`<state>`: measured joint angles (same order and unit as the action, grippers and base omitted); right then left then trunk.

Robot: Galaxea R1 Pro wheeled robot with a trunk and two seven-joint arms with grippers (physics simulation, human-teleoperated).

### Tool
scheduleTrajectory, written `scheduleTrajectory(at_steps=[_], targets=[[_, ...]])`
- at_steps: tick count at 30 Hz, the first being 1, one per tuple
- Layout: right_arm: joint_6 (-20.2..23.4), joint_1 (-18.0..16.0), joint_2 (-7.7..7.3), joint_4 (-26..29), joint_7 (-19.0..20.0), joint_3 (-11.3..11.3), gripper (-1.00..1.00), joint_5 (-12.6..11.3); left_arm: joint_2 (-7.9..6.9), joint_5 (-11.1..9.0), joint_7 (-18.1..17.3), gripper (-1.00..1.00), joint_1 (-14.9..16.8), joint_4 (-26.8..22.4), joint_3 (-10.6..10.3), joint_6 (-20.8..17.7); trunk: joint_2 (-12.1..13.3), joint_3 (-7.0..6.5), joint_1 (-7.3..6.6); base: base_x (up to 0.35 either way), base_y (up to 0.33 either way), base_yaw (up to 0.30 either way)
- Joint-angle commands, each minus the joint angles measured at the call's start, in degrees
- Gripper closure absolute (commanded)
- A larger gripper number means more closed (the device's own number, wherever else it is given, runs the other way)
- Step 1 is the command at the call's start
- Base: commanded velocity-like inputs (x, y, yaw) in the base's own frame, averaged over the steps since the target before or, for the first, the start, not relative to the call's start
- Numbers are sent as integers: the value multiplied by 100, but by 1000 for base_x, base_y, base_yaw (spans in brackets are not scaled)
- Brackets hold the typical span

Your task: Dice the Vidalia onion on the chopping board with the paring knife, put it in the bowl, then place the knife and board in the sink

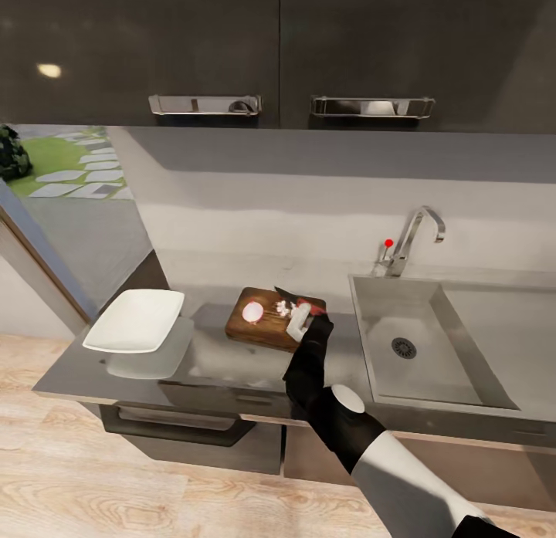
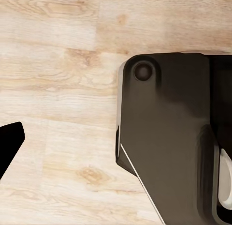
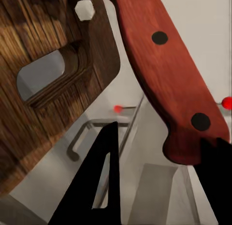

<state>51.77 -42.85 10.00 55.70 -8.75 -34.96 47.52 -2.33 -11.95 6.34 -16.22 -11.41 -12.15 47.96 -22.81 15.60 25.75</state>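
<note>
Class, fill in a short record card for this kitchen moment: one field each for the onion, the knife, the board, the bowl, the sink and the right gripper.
onion: Vidalia onion on the board, partly cut, whitish bits beside it
knife: paring knife, red handle, held over the board
board: chopping board on the countertop, left of the sink
bowl: bowl, white, nothing in it, left of the board
sink: sink, basin holds nothing, tap with red knob behind
right gripper: right gripper shut on the knife handle

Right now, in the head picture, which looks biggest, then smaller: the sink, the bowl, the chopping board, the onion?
1. Sink
2. Bowl
3. Chopping board, close to the bowl and partly hidden by the right hand, so unsure
4. Onion
</note>
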Motion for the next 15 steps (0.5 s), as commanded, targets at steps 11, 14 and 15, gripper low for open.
scheduleTrajectory(at_steps=[11, 14, 15], targets=[[-219, -8, 0, 92, -49, -10, 100, 18, -4, -18, 51, -100, -4, -13, -51, 3, -10, 9, 4, 0, 0, 0], [-258, -4, 0, 608, -60, 32, 100, 27, 1, -18, 51, -100, -4, -11, -55, 3, -10, 9, 4, -35, -27, 0], [-249, -4, 0, 887, -67, 45, 100, 28, 3, -18, 51, -100, -4, -10, -57, 3, -10, 9, 4, -170, -147, 0]])
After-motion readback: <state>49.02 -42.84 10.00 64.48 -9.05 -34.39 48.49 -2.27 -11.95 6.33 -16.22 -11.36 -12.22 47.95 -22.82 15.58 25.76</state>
